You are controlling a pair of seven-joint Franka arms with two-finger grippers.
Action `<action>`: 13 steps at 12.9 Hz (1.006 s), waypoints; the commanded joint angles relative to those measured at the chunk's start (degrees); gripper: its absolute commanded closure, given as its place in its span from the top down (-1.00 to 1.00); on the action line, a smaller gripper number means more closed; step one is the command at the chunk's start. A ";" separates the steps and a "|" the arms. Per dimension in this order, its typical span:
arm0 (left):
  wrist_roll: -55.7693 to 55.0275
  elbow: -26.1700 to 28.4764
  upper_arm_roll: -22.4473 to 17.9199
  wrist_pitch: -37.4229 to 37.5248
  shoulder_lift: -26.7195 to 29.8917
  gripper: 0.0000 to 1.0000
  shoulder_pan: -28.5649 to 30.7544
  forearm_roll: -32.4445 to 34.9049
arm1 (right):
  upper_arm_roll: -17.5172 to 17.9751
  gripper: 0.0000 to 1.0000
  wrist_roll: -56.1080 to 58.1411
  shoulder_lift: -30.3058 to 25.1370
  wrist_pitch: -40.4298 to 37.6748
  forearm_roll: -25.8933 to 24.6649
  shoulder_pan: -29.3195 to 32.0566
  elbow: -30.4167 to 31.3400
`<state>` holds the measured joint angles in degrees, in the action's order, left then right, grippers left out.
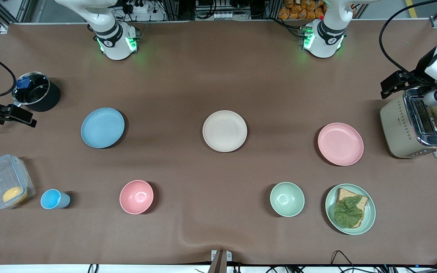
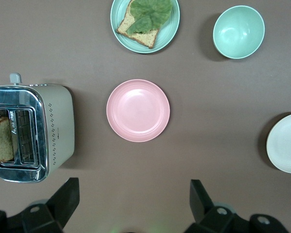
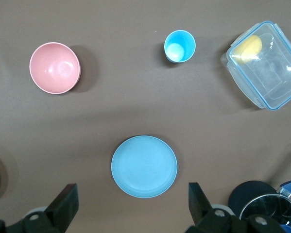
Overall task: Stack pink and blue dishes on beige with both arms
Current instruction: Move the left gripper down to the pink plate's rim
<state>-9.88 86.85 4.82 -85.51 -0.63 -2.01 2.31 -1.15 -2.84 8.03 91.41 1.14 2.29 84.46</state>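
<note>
Opening step, nothing stacked yet. Beige plate at mid-desk; blue plate toward the right arm's end, pink plate toward the left arm's end, near the toaster. Left claw spread wide and empty over the pink plate's edge; right claw likewise over the blue plate's. Next move, by judgement: descend, pinch a low rim. No legible brands or writing.
</note>
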 commanded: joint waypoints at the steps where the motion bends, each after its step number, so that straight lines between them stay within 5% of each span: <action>1: 1.62 -0.37 -0.25 0.52 -0.25 1.00 0.42 -1.60 | 0.89 1.00 -0.06 -0.74 -0.26 0.53 1.13 0.53; 8: 1.53 1.29 -0.86 -4.37 -4.37 1.00 1.38 -1.08 | 0.89 1.00 -0.06 -0.65 -0.79 0.53 1.13 0.62; 13: 1.44 21.13 -0.86 -25.10 -4.73 1.00 6.04 -0.72 | 0.80 1.00 0.20 1.62 -3.95 0.53 3.85 0.88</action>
<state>-9.57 99.87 3.92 -103.81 -7.31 2.95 2.30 -1.21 -2.84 8.37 88.39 1.13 3.55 85.00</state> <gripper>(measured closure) 0.000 0.000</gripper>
